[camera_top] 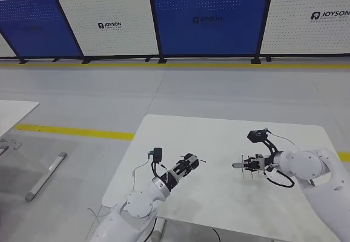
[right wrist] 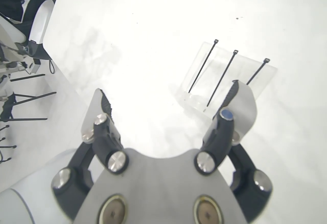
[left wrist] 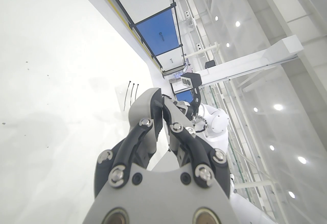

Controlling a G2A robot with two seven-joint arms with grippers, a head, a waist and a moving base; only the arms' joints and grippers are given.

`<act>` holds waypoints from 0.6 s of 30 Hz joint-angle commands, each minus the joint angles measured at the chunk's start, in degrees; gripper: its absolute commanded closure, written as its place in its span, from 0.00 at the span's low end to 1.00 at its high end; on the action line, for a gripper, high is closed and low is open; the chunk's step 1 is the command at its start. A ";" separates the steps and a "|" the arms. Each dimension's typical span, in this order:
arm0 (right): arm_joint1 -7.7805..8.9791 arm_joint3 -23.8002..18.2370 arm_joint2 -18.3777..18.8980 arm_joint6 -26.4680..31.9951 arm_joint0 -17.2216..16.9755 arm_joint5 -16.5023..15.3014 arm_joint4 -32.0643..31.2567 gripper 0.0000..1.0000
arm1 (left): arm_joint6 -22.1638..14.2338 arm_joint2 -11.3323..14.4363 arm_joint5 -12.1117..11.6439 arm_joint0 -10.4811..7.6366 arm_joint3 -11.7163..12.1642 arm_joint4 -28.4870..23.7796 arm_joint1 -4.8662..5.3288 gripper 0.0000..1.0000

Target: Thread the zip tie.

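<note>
On the white bench, the left gripper has its fingers pressed together, while the right gripper has its fingers spread wide. Just beyond it, to the right, three thin black zip ties lie side by side on a clear plastic tray. Farthest back stand printed white and blue panels.

- White table: lower centre of the top view, rounded corners, a few dark specks on its surface.
- Second white table: left edge of the frame, on a grey metal frame.
- Floor: pale grey, glossy, across the middle of the frame.
- Yellow floor line: runs from the left edge to the white table's left side.
- Second yellow line: at the foot of the partitions.
- Partitions, along the top of the frame, black-framed: blue panel, white perforated panel, second blue panel, second white perforated panel.
- Ceiling, left wrist view: white beam and round ceiling lights, lit, in rows.
</note>
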 commanded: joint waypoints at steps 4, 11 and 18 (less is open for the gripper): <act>0.58 -2.28 3.05 2.25 0.62 4.32 1.74 0.00 | 0.00 0.00 0.00 0.00 0.00 0.00 0.00 1.00; 0.53 -4.53 0.34 11.57 4.52 14.00 -5.98 0.00 | 0.00 0.00 0.00 0.00 0.00 0.00 0.00 1.00; -1.71 4.89 -5.46 13.61 9.38 11.79 -3.55 0.00 | 0.00 0.00 0.00 0.00 0.00 0.00 0.00 1.00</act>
